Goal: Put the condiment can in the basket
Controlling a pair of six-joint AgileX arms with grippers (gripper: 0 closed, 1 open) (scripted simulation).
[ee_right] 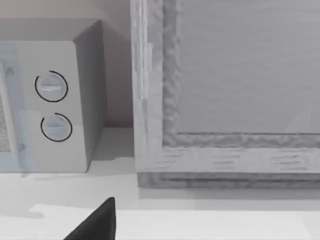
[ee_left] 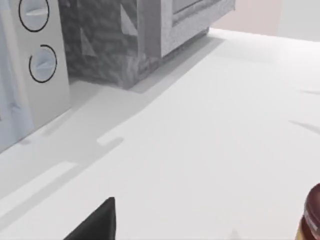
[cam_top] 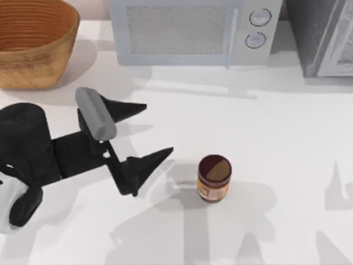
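With its fingers spread wide, the left gripper at frame centre-left should probably square up so both straddle the condiment can before closing.

Woven wicker basket, smooth matt white table, possibly glossy-lidded condiment can

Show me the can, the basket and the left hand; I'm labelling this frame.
can (cam_top: 214,172): top view, on its dark lid.
basket (cam_top: 38,62): top view, on its ribbed outer wall.
left hand (cam_top: 159,128): top view, midway between its open fingertips.
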